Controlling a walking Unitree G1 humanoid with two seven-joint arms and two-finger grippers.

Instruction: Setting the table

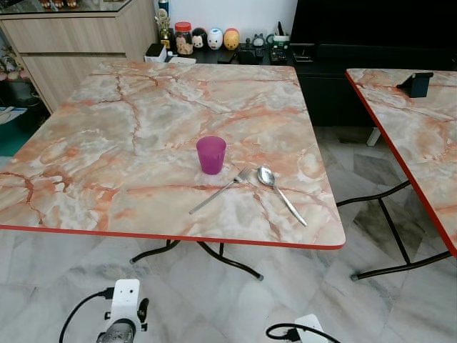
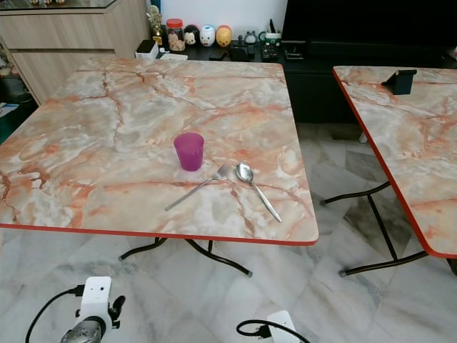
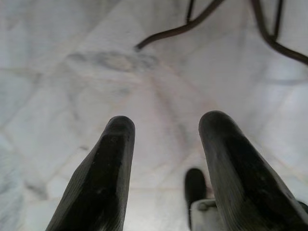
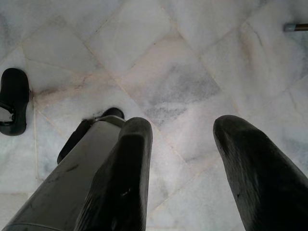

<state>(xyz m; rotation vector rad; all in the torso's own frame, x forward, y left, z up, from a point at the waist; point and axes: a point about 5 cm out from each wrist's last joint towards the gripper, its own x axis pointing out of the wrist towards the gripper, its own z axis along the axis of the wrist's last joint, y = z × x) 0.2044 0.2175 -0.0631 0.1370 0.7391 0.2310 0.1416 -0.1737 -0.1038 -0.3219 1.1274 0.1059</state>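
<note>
A purple cup (image 1: 211, 154) stands on the marble-patterned table (image 1: 107, 143), toward its near right part. Just to the cup's right lie a fork (image 1: 218, 191) and a spoon (image 1: 279, 193), their heads close together and their handles spreading toward the table's front edge. Both arms hang low in front of the table. My left gripper (image 3: 166, 130) is open over the floor tiles with nothing between its fingers. My right gripper (image 4: 185, 134) is also open above the floor, holding nothing.
A second marble table (image 1: 421, 128) stands to the right, with a dark phone stand (image 1: 416, 83) on it. Behind the main table are a wooden cabinet (image 1: 71, 36) and a dark sideboard with jars and figurines (image 1: 214, 38). Black table legs (image 1: 228, 261) curve over the tiled floor.
</note>
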